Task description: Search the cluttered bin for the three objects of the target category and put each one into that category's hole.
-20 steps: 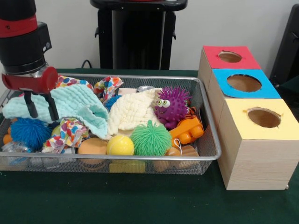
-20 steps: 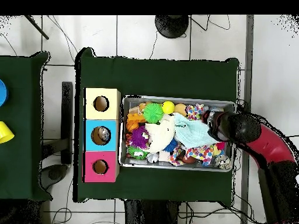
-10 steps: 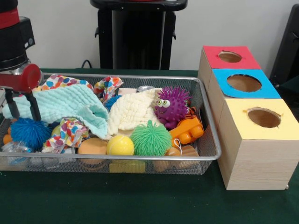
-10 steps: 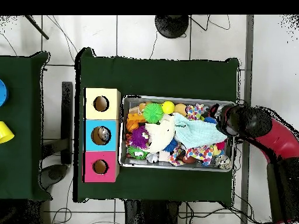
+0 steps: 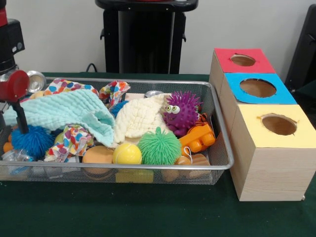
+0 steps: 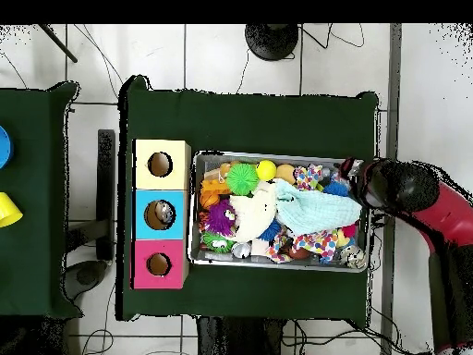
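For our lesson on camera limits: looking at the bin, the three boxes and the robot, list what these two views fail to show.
- End effector: front view, cut by the left edge; open or shut unclear.
- Objects under the mint cloth: covered in both views.
- Insides of the red box and yellow box: dark holes.
- Blue box hole's contents: overhead, too small.

The wire mesh bin [image 5: 217,148] sat packed with toys and cloths (mint cloth [image 5: 69,111] draped over the left half, cream cloth [image 5: 140,118] mid-bin). Beside it stood three wooden boxes, each with a round hole: red [image 5: 243,60], blue [image 5: 257,88], yellow [image 5: 279,124].

Blue disc [image 6: 4,146], yellow cone [image 6: 7,210] on side table [image 6: 37,268]
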{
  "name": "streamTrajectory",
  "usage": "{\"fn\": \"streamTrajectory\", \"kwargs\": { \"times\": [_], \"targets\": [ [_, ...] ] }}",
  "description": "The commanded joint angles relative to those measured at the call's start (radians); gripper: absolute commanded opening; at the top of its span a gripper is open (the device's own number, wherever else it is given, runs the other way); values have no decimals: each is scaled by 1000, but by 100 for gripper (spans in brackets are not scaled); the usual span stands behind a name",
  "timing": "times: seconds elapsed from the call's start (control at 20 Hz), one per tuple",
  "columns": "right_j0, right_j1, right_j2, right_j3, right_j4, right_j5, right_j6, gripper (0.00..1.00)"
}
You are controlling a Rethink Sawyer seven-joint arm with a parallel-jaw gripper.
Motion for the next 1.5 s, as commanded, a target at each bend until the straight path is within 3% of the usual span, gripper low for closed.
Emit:
{"fn": "streamTrajectory", "kwargs": {
  "times": [0.05, 0.3, 0.9, 1.5],
  "targets": [
    [3, 124, 8, -85, -86, 59, -82, 100],
    [16, 152, 3, -111, -99, 48, -87, 100],
    [50, 129, -14, -131, -175, 65, -70, 100],
    [50, 132, -1, -98, -186, 35, -44, 100]
  ]
}}
